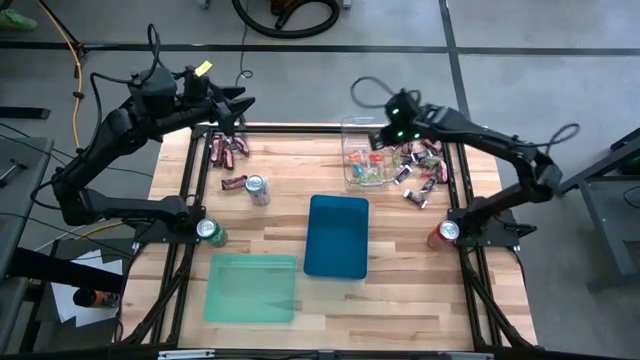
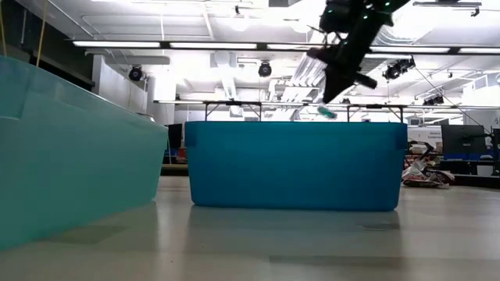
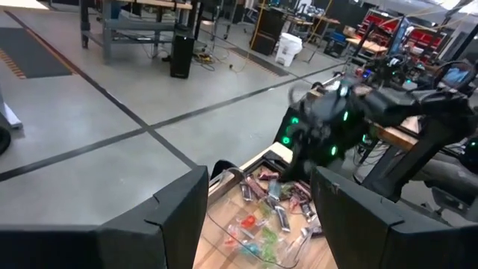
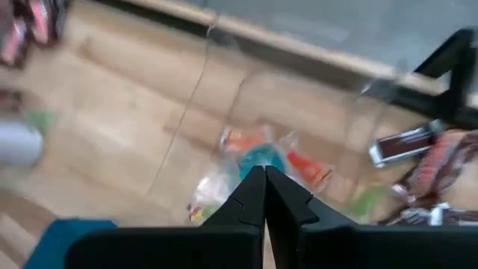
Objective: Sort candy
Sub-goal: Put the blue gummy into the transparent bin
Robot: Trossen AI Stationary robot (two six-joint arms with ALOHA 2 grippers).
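Nearest, the green tray and blue bin are seen empty. Beyond, bright candy lies in the clear box, under the shut right end effector, which seems to pinch one blue-wrapped piece. Wrapped pieces remain loose on the worktop. The left end effector, partly open and empty, is held above red-brown bars. Most sorting appears undone.

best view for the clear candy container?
High view: the clear container shows whole, the right gripper shut above it, bright sweets inside. Both wrist views show only part of it. In the low view the blue bin blocks it.
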